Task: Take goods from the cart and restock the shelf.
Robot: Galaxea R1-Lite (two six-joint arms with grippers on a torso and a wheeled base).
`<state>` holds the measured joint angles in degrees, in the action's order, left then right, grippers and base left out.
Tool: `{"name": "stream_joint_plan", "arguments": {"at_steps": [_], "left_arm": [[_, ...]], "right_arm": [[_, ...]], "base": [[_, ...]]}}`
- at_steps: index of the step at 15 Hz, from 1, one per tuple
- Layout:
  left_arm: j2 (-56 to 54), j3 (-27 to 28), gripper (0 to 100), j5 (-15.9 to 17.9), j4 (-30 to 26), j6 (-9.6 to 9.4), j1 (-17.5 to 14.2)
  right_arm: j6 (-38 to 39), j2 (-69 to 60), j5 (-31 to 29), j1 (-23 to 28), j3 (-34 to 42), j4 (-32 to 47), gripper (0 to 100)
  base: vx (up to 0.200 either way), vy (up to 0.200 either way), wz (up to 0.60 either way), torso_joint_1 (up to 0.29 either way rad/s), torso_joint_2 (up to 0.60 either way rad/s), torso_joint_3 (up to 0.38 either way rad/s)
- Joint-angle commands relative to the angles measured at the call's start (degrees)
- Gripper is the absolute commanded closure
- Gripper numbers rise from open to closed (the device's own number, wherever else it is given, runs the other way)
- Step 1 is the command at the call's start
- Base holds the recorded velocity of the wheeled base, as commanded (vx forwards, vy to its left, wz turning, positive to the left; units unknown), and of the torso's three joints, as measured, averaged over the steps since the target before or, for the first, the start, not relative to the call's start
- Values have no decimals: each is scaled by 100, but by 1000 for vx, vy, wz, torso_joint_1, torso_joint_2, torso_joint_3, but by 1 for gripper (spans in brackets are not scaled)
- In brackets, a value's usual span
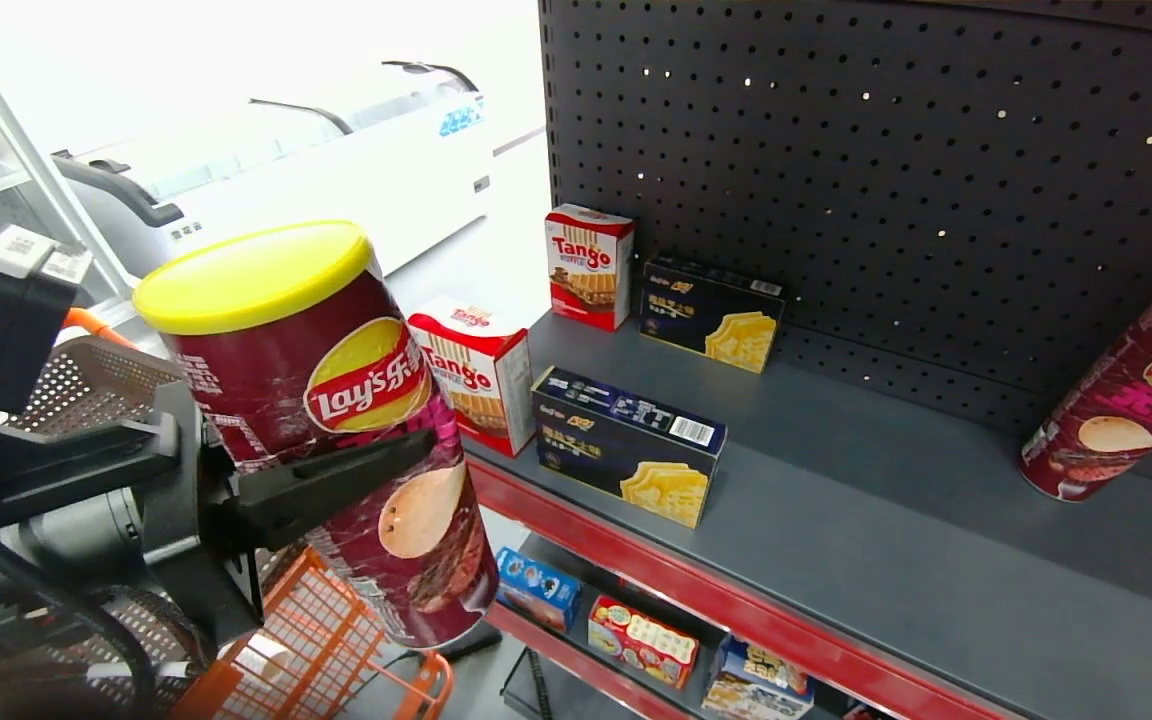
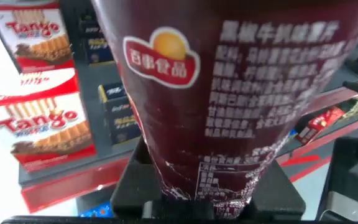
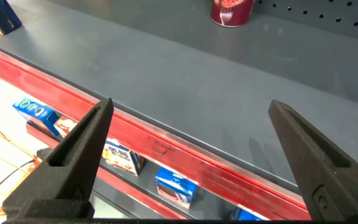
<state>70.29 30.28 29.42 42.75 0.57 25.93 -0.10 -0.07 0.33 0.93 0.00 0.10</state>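
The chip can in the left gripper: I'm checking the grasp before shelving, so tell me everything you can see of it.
The chip can is a tall dark red tube, seemingly cardboard, with a yellow plastic-looking lid, a red-and-yellow logo and a chip picture on its side. It is closed, tilted slightly, and held above the orange cart, left of the shelf. The left gripper has its jaws clamped around its middle; nothing else touches it.

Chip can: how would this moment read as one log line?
left gripper: shut on chip can | chip can: in air, beside shelf | right gripper: open, over shelf front | second can: standing on shelf
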Motion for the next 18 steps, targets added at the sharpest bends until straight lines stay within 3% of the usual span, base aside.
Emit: {"name": "stream_joint_plan", "arguments": {"at_steps": [1,4,9,18], "left_arm": [[134,-22,100,20,137,31,378],[213,66,100,293,154,31,536],[301,83,100,389,163,31,659],[556,382,100,389,163,4,659]], "right_arm": [[1,7,2,-5,0,-1,0],[-8,7,11,-5,0,-1,0],[-8,7,20,-5,0,-1,0],[-17,7,20,-5,0,-1,0]], "base": [[0,0,0,0,0,0],[0,0,0,0,0,0],[0,0,0,0,0,0],[0,0,-600,2,4,1]]}}
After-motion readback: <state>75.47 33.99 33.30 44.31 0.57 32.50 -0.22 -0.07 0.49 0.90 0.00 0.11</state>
